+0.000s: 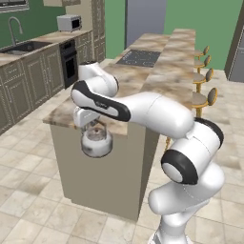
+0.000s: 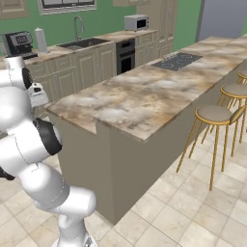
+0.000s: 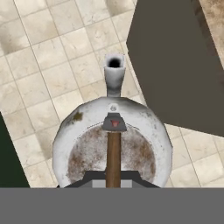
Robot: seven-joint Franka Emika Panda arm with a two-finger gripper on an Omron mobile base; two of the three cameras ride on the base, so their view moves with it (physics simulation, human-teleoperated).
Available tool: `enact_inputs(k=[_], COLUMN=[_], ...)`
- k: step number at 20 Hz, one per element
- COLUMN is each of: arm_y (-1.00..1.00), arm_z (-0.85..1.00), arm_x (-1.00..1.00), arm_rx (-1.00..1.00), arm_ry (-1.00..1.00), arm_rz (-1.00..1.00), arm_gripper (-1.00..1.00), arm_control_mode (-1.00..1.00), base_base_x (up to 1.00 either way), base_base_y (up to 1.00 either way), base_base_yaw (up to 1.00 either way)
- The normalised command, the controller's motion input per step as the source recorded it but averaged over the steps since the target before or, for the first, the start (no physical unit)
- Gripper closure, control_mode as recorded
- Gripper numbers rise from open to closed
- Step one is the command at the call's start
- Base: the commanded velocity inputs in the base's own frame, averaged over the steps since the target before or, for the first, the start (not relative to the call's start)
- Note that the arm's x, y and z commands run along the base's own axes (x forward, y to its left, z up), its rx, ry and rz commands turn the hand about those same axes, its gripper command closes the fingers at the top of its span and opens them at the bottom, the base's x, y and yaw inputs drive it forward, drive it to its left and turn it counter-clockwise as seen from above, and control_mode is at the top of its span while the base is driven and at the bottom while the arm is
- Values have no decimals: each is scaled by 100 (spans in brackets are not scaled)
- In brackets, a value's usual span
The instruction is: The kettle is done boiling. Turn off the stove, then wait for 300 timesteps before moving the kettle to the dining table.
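The kettle [image 1: 96, 141] hangs straight below the gripper [image 1: 93, 125], out over the tiled floor [image 1: 28, 181] just off the near corner of the island top [image 1: 128, 78], level with the top of the island's plain side wall [image 1: 100, 167]. The gripper is clamped together on the kettle's handle [image 3: 113, 157]; in the hand view the handle runs up the middle toward the fingers, though the fingertips themselves are hard to make out there. The spout [image 3: 114, 74] points away from the hand. The stove [image 1: 139, 57] lies far along the island. The dining table [image 2: 193, 91] runs along the stool [image 2: 212, 116] side, its surface bare and open.
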Motion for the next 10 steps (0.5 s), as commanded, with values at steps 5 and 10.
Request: enact_inputs(k=[5,10], arm_y=[-11,-7], arm_z=[39,36], arm_x=[0,1], arm_rx=[0,0], arm_ry=[-6,-1], arm_rz=[0,0], arm_gripper=[100,100], arm_control_mode=[-100,-100], base_base_x=[0,0], base_base_y=[0,0], base_base_yaw=[0,0])
